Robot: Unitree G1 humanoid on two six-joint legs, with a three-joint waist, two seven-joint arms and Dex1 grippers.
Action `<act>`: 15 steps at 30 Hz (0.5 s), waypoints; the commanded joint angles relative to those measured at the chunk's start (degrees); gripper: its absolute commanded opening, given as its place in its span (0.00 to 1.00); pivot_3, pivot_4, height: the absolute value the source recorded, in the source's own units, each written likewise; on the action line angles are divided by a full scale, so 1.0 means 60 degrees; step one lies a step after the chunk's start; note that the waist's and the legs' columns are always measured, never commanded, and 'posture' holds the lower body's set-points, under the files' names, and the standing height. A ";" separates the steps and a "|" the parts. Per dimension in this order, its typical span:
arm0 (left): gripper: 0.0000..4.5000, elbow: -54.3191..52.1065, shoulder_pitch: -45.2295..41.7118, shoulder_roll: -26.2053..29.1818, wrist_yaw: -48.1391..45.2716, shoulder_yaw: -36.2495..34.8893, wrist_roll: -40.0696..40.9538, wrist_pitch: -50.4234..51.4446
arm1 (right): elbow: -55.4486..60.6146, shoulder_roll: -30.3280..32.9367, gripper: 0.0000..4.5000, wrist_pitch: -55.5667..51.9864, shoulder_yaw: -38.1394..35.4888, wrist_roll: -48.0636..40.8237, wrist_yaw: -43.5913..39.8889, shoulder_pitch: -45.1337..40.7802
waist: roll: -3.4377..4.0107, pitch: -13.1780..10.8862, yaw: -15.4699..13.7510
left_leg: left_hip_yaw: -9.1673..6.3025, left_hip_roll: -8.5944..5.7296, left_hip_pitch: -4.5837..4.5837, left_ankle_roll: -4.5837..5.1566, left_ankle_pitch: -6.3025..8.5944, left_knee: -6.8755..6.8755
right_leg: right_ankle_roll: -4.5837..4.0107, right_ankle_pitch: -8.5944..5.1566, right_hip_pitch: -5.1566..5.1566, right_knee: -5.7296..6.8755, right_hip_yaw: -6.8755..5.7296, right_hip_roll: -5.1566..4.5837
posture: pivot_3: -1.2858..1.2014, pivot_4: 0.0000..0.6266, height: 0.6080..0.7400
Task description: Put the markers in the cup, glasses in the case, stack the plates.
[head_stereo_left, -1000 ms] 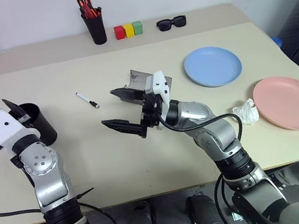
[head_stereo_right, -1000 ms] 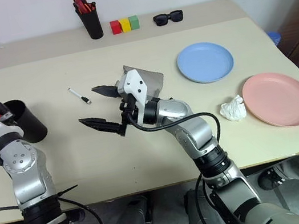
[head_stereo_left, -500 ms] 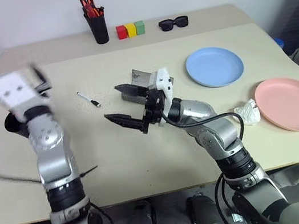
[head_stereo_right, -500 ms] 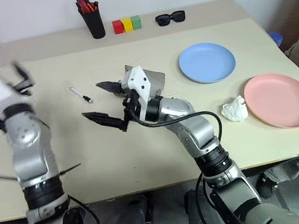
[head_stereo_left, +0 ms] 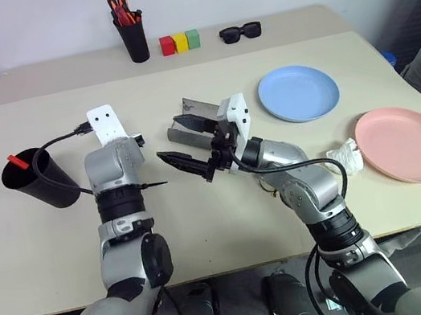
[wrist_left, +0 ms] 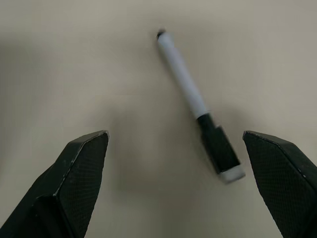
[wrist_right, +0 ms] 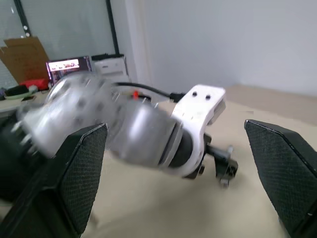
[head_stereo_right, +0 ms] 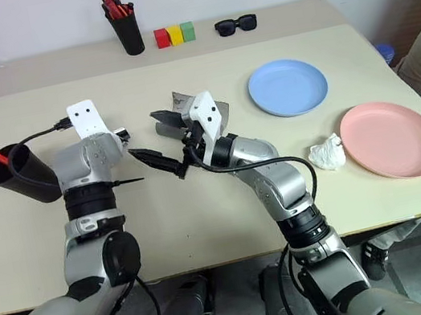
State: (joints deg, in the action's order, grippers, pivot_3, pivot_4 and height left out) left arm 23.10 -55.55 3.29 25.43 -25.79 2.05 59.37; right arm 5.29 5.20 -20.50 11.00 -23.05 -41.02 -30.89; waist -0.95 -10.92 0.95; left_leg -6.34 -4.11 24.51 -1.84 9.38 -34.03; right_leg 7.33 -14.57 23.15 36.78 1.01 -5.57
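Nearest you, the surface (head_stereo_left: 232,235) has a wide bare stretch of beige along its front edge, open room on both sides of your arms.

Your left gripper (wrist_left: 181,173) hangs over the white marker (wrist_left: 195,104), jaws spread wide and holding nothing. In the left wrist view the marker lies flat between the two fingers (wrist_left: 81,168), touching neither; its long axis runs on a slant, black cap toward the gripper, white tail pointing away.

Your right gripper (head_stereo_left: 187,141) sits just beside it at mid-surface, jaws also wide apart and empty, its tips aimed toward your left arm. Directly behind it stands the grey case (head_stereo_left: 200,118), lid tipped up and open. A thin dark wire shape, too small to make out, lies on the surface just left of your right forearm.

Far left, near the edge, the black cup (head_stereo_left: 39,178) stands upright with a red-orange tip (head_stereo_left: 15,162) poking over its rim, that marker leaning toward the left edge.

Over on the right, a crumpled white wad (head_stereo_left: 347,158) lies just beside the pink plate (head_stereo_left: 406,143), which sits close to the right edge. The blue plate (head_stereo_left: 299,93) lies farther back, apart from the pink one, unstacked.

At the far edge you have the black pen holder (head_stereo_left: 132,37) with orange-capped markers, three coloured blocks (head_stereo_left: 180,43) in a row, and black sunglasses (head_stereo_left: 241,32).
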 commanded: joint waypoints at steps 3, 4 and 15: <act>0.99 0.1261 -0.0731 0.0035 0.0542 -0.0612 0.0427 -0.0436 | 0.0629 0.0058 1.00 0.0148 0.0087 0.0029 0.0015 0.0102 | 0.0000 0.0000 -0.0016 | 0.0002 0.0000 0.0000 -0.0004 -0.0001 0.0000 | 0.0000 0.0000 0.0000 0.0002 -0.0002 0.0000 | 0.52 0.24 1.00; 0.99 0.1462 -0.0779 0.0057 0.0589 -0.0691 0.0495 -0.0506 | 0.0654 0.0058 1.00 0.0140 0.0097 0.0035 0.0028 0.0123 | 0.0000 0.0000 -0.0018 | 0.0003 0.0000 0.0000 -0.0006 -0.0002 0.0000 | 0.0000 0.0000 0.0000 0.0002 -0.0003 0.0000 | 0.52 0.24 1.00; 0.01 0.0694 -0.0275 0.0030 0.0431 -0.0132 0.0613 -0.1812 | 0.0631 0.0071 1.00 0.0104 0.0172 0.0035 0.0040 0.0120 | 0.0000 0.0000 0.0004 | 0.0007 0.0000 -0.0001 -0.0011 -0.0004 0.0002 | 0.0000 0.0001 0.0005 0.0010 0.0001 0.0000 | 0.52 0.24 1.00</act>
State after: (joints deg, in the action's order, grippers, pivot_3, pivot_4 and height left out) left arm 30.98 -58.19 3.08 29.78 -29.50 6.18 52.50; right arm 6.55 5.69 -20.51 12.06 -22.59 -40.74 -29.63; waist -0.95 -10.91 0.98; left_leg -6.31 -4.11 24.51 -1.91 9.35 -34.01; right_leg 7.33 -14.56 23.19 36.85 1.04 -5.58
